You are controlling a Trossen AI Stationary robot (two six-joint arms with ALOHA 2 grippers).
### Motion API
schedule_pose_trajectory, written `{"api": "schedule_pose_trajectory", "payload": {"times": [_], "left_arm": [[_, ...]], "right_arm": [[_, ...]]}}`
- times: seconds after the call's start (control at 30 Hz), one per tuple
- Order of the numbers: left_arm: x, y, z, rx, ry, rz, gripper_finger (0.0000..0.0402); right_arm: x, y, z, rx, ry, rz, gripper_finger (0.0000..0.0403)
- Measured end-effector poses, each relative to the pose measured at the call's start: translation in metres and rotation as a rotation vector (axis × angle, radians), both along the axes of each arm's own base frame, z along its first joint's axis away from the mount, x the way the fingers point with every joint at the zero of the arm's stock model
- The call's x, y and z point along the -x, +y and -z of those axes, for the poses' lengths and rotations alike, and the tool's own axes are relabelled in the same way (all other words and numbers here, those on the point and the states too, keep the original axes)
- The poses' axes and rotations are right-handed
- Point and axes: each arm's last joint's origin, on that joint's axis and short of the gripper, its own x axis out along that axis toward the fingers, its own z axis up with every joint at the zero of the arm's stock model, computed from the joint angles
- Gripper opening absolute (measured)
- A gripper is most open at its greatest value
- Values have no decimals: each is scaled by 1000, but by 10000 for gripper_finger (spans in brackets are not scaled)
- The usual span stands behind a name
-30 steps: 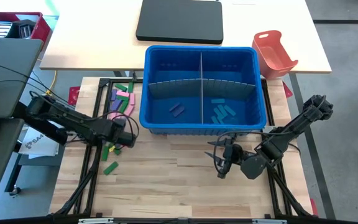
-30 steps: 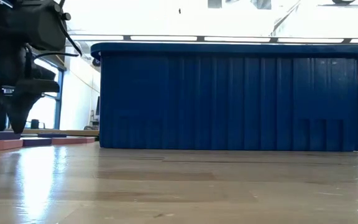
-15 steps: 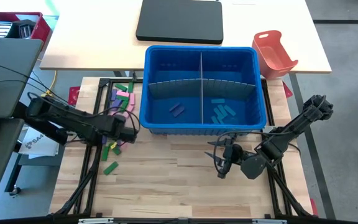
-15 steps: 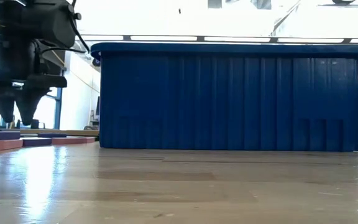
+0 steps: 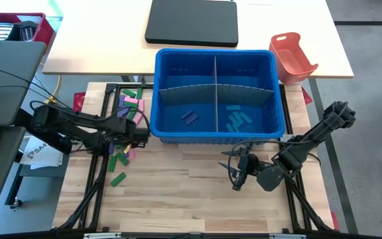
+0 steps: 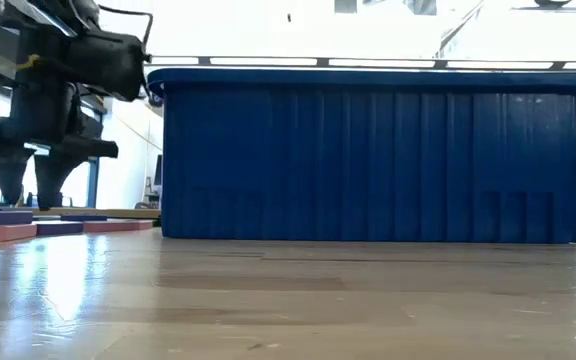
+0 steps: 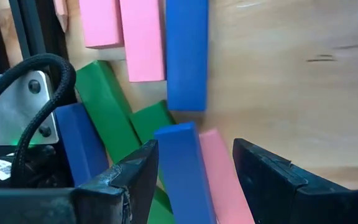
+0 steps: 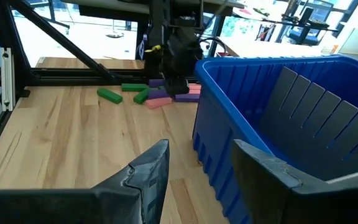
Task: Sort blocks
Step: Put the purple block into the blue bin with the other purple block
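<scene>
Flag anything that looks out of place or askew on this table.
Nothing looks damaged. The unsorted blocks lie jumbled at odd angles left of the blue bin, and one green block sits apart, nearer the table's front.

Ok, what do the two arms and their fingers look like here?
Both arms are dark, jointed tubes with loose black cables looping near the wrists. The left gripper and right gripper each end in two dark, wedge-shaped fingers. A thick black cable crosses a silver metal bracket at the left wrist.
</scene>
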Motion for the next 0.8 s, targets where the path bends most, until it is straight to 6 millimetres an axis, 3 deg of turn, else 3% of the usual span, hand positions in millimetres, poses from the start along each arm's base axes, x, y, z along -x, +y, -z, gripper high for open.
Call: {"api": "schedule_pose_trajectory", "payload": {"times": [0.4,0.8], "left_arm": [[-6,7,10,58,57,8,200],[-1,-1,-5,51,22,28,200]], "right_arm": [[0,0,1,11,7,-2,169],[0,0,1,11,7,-2,169]]}}
